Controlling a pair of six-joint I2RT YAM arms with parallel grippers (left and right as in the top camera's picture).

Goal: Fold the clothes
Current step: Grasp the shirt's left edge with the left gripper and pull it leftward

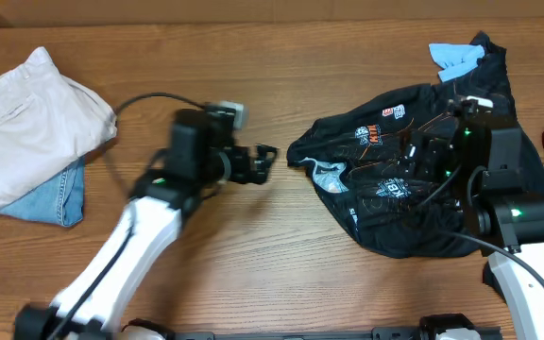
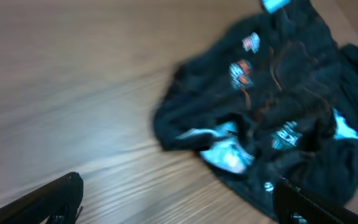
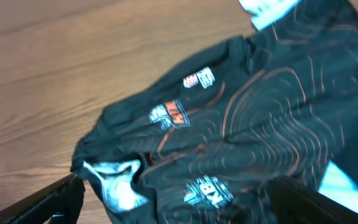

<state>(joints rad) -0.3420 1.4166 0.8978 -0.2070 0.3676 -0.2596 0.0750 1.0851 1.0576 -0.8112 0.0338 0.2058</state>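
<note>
Here's the black jersey, crumpled in a heap on the right half of the wooden surface, orange lines and white-and-red logos facing up. The right gripper hangs directly over it with its jaws spread wide. In the right wrist view one finger sits at each lower corner of the frame, with the jersey's printed chest filling the space between them, and nothing is pinched. The left gripper is at the centre of the frame, jaws wide open and empty, over bare wood just left of the jersey's nearest edge. In its own blurred view the jersey fills the upper right. A light-blue garment pokes out at the jersey's top edge, upper right. Far over at the left edge lie folded cream trousers on top of jeans, well apart from both grippers.
</note>
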